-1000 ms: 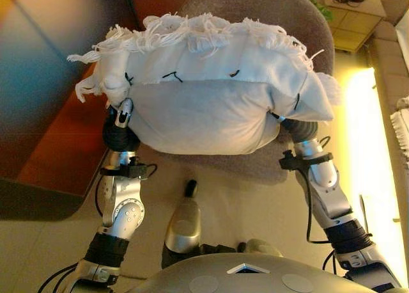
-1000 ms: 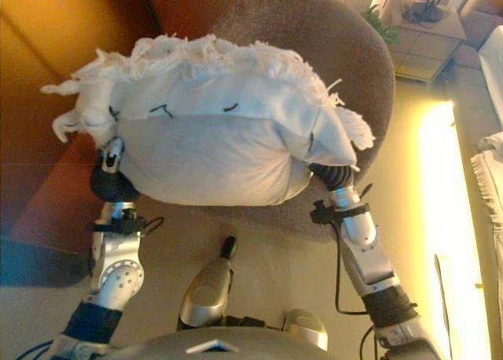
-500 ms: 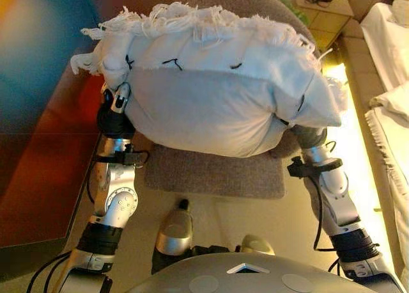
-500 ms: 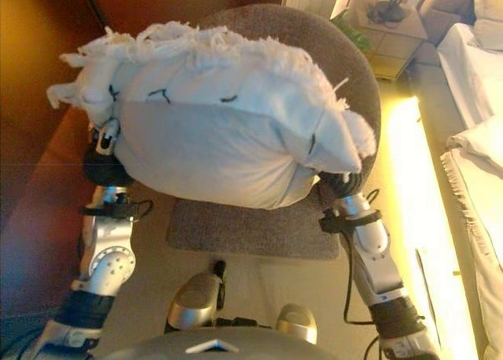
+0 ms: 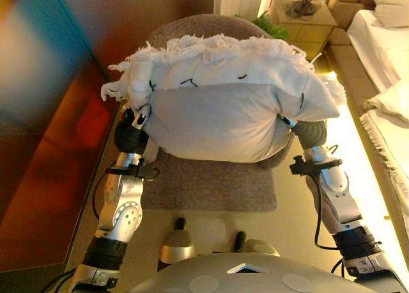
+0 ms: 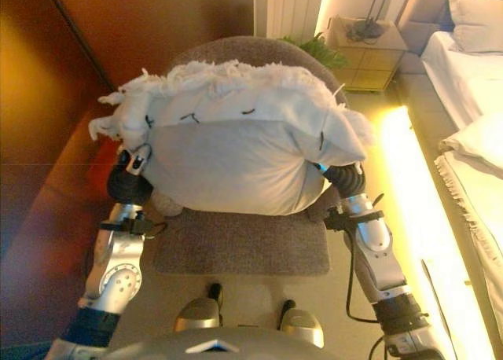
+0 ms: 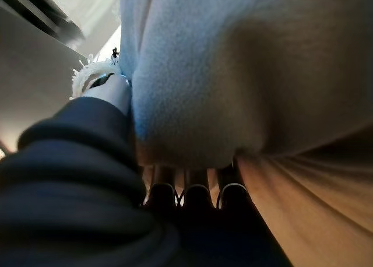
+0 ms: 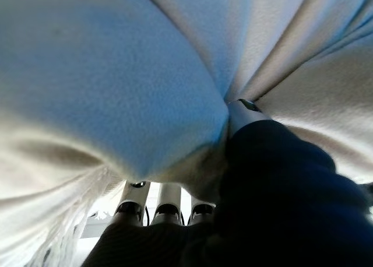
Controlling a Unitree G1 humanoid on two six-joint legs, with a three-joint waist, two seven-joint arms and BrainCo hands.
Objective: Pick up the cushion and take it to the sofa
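Observation:
The white cushion (image 5: 217, 114), fringed along its far edge, is held up between my two hands over the seat of a brown round armchair (image 5: 211, 184). My left hand (image 5: 131, 136) grips its left end and my right hand (image 5: 307, 132) its right end. In the left wrist view the cushion (image 7: 233, 63) bulges over the fingers (image 7: 195, 194), with the thumb pressed into its side. In the right wrist view the cushion (image 8: 105, 63) is pinched the same way by my right hand (image 8: 262, 185). Most of each hand is hidden under the cloth.
A dark wooden wall (image 5: 57, 114) runs along the left. Behind the armchair stand a radiator (image 6: 287, 10), a green plant (image 6: 314, 49) and a bedside cabinet (image 6: 365, 49). A bed with white linen (image 6: 471, 85) lies to the right, past a lit strip of floor (image 6: 409, 187).
The whole picture has shifted, so the camera has moved: the armchair's seat, the radiator and the bed now show more fully. The cushion stays held between both hands.

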